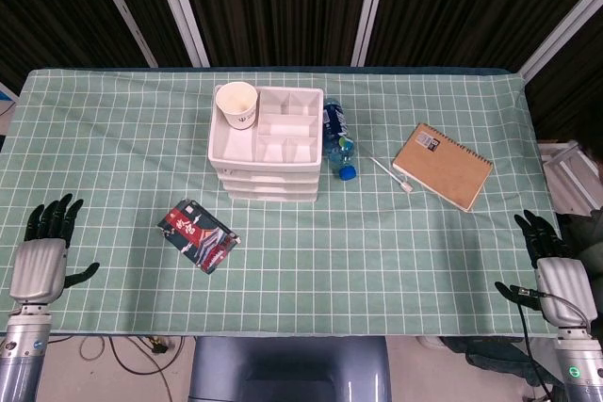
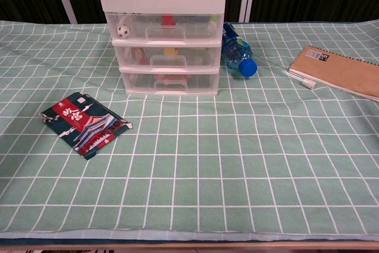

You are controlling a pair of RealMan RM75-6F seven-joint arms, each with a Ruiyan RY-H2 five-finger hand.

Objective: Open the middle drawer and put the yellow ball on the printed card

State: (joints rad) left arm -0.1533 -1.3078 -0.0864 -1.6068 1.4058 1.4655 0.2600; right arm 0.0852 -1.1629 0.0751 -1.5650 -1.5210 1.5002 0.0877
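A white three-drawer unit [image 1: 268,171] [image 2: 166,57] stands at the table's middle back, all drawers closed. Its middle drawer [image 2: 167,56] shows something yellow [image 2: 172,51] through the clear front. The printed card [image 1: 198,234] [image 2: 84,124], red and dark teal, lies flat to the unit's front left. My left hand [image 1: 42,256] hovers at the near left edge with fingers spread and nothing in it. Over at the near right edge my right hand [image 1: 556,265] is likewise empty with fingers apart. Neither hand shows in the chest view.
A paper cup [image 1: 236,104] sits in the unit's top tray. A blue-capped bottle [image 1: 337,143] [image 2: 238,54] lies right of the unit. A brown spiral notebook [image 1: 443,166] [image 2: 340,70] and a white pen [image 1: 391,176] lie further right.
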